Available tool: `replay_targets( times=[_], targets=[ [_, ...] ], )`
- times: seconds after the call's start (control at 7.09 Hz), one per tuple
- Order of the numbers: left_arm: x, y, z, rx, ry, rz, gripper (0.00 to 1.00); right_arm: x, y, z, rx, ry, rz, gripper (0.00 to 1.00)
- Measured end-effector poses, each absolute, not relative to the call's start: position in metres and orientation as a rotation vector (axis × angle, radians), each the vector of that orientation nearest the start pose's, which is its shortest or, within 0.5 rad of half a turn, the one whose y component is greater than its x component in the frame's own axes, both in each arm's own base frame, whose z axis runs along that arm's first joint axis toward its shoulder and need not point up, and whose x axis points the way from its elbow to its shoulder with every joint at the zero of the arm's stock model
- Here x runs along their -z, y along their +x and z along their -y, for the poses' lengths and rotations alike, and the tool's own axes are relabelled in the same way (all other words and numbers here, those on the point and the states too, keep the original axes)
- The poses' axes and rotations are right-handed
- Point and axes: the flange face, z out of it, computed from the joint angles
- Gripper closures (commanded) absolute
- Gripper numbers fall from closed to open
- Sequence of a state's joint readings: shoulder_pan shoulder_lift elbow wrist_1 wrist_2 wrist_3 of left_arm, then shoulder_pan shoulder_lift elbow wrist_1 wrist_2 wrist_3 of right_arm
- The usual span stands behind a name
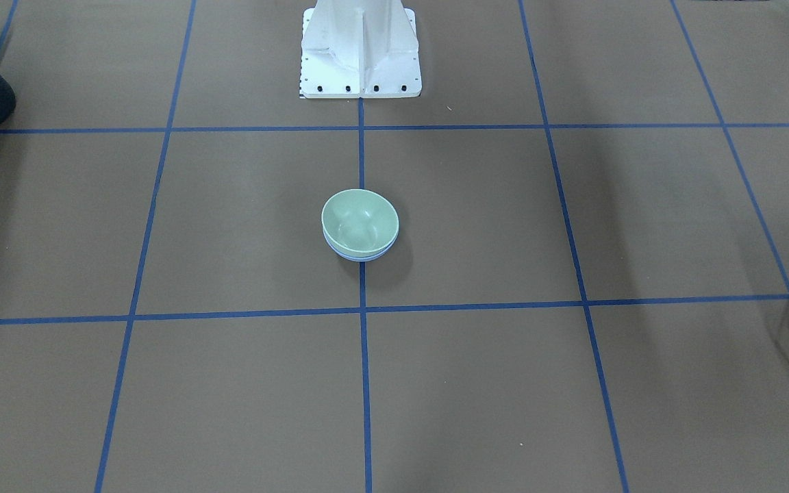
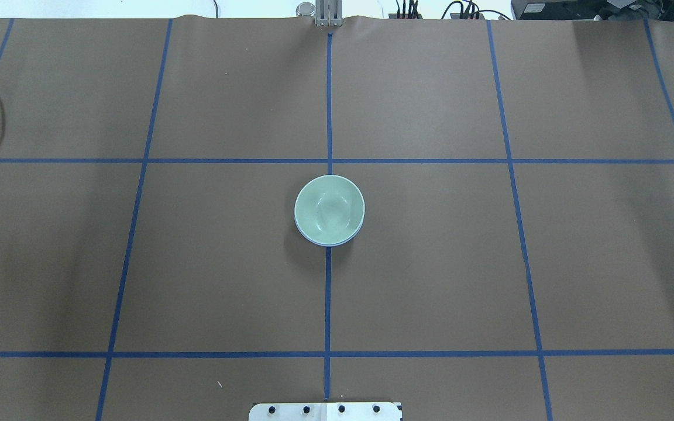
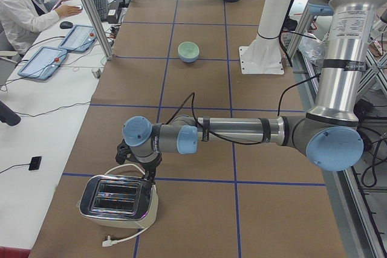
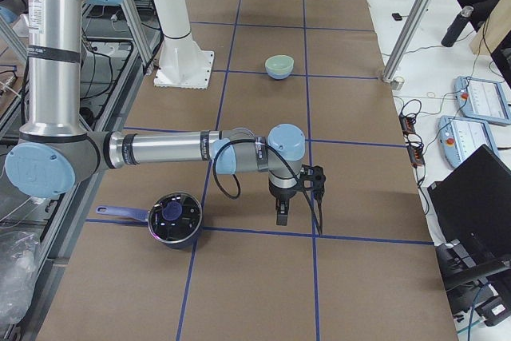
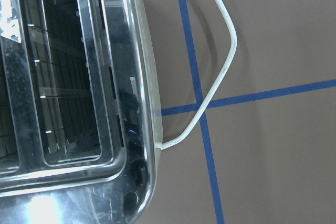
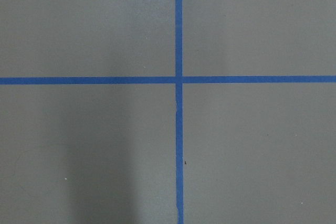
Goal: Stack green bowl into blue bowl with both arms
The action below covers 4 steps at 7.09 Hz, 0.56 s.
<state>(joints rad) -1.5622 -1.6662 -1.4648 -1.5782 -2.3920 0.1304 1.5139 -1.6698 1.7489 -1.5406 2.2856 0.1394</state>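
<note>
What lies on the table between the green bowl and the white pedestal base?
Nothing: in the exterior front-facing view the stretch between the green bowl and the white pedestal base is bare brown table crossed by blue tape lines.

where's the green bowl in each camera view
Front-facing: green bowl at centre, nested in the blue bowl.
Overhead: bowl at centre.
Exterior left: bowl in the upper middle.
Exterior right: bowl in the upper middle.
Left wrist: not in it.
Right wrist: not in it.
Shared landmark: the white pedestal base, which shows in all four fixed views.
</note>
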Motion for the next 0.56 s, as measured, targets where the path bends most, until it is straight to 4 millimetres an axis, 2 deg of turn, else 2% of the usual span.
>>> replay_targets(
  times=[0.56],
  targets=[
    [-0.664,-0.062,0.520,-0.103,0.029,-0.842,0.00,-0.629,0.042,0.440,-0.030,0.017,0.732,0.00]
  ],
)
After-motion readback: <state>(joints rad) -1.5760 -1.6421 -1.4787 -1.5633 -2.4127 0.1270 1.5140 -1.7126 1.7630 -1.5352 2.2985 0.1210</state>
